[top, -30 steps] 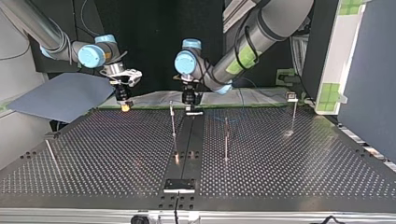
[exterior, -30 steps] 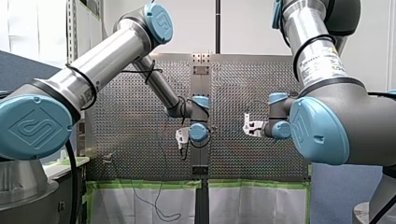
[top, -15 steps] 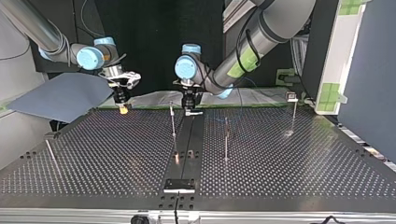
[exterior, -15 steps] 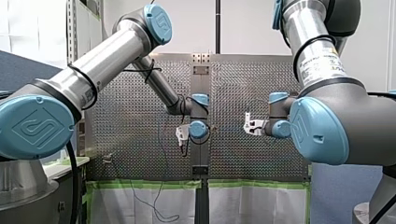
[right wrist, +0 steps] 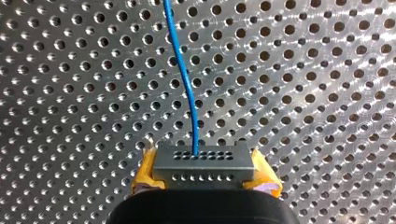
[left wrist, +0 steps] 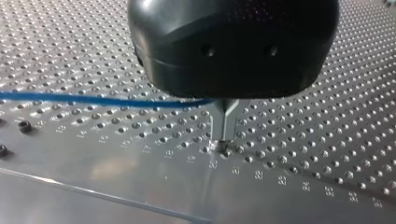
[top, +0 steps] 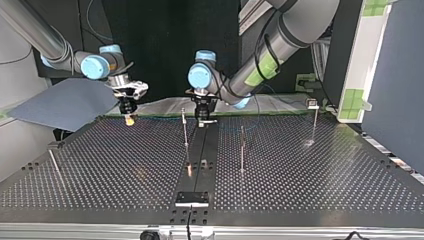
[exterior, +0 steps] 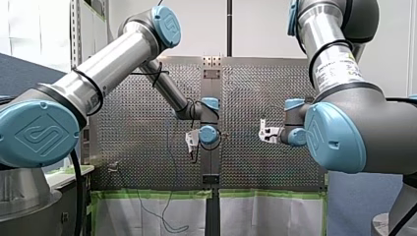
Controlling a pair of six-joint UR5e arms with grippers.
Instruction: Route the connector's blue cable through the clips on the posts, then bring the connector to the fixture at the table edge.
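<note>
Over the perforated metal worktop [top: 125, 165] we are drawing right tool [top: 129, 118], gripping grey block connector [right wrist: 204, 161], away, tautening thin blue cable [right wrist: 182, 70] pinched in closed left tool [left wrist: 224, 140].

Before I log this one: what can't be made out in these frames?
- Left wrist view: whether the left gripper clamps the blue cable; its housing hides the contact.
- Top view: clips on the posts, too small.
- Right wrist view: cable's course beyond the connector, cut off by the edge.
</note>
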